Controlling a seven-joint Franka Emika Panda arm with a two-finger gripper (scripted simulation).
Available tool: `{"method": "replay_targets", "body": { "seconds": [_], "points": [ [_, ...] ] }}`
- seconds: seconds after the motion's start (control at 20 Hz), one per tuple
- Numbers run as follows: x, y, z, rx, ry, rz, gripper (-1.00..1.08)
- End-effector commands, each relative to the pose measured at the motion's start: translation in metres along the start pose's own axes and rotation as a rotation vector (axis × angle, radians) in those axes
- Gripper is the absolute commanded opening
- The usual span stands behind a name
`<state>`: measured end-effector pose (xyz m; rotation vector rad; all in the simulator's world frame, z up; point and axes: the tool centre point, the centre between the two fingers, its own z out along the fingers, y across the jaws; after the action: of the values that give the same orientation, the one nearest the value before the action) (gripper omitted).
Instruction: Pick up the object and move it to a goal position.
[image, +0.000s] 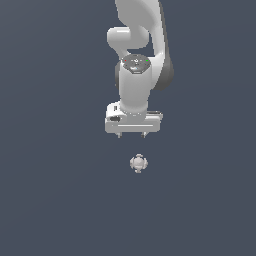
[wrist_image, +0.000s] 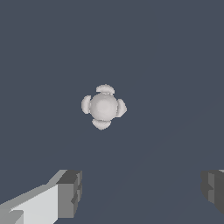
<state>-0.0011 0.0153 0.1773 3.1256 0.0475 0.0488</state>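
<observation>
item: tiny pale grey-white roundish lump with four small knobs, the object (image: 138, 163), lying alone on the flat dark slate-blue ground (image: 50, 200), at about six o'clock from the white panda gripper (image: 132, 135) in the exterior view, near but apart from it.

step in hand, as judged: approaching for the grasp. the fingers should be centring over the lump before descending, straddling its round body rather than a knob.

pose: the arm is hanging straight down from twelve o'clock, wrist vertical, jaws standing spread wide and holding nothing; the grey finger pads (wrist_image: 70, 192) are showing well apart in the wrist view, the object (wrist_image: 103, 106) not yet between them.
</observation>
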Motion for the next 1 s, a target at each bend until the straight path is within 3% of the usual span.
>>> {"method": "replay_targets", "body": {
  "seconds": [0.0, 0.45, 0.95],
  "points": [
    [0.0, 0.0, 0.0, 0.0, 0.0, 0.0, 1.0],
    [-0.009, -0.007, 0.007, -0.012, -0.036, 0.008, 1.0],
    [-0.004, -0.009, 0.012, -0.012, -0.035, -0.043, 1.0]
  ]
}}
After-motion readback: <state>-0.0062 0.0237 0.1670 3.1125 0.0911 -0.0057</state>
